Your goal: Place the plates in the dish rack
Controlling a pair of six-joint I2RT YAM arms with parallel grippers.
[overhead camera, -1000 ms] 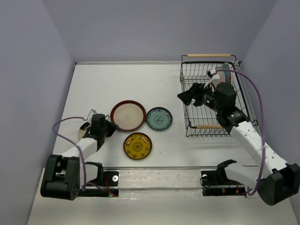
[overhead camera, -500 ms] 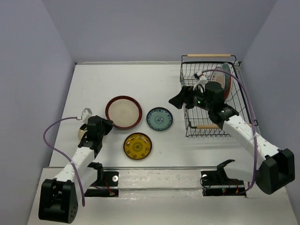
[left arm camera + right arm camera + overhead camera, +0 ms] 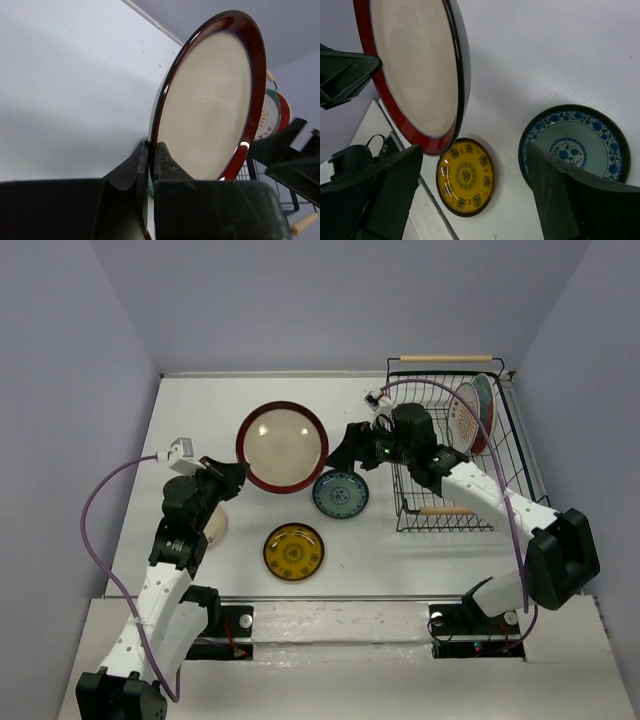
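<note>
My left gripper point(image 3: 232, 478) is shut on the near rim of the large dark-red-rimmed cream plate point(image 3: 283, 447) and holds it tilted above the table; the left wrist view shows the rim pinched between the fingers point(image 3: 150, 155). My right gripper point(image 3: 343, 450) is open and empty just right of that plate point(image 3: 415, 70), outside the dish rack point(image 3: 447, 358). The small teal-blue plate point(image 3: 340, 493) and the amber-yellow plate point(image 3: 293, 551) lie flat on the table. The plain cream plate point(image 3: 215, 525) lies partly under my left arm. Two plates stand in the rack: white with orange centre point(image 3: 463, 417) and teal-and-red point(image 3: 485, 410).
The rack stands at the back right, against the right wall. The right arm reaches across the rack's left side. A purple cable loops off each arm. The table's front edge runs just behind the arm bases.
My left gripper has lifted the red-rimmed plate off the table and tilted it up toward the back. My right gripper has moved left out of the rack toward that plate.
</note>
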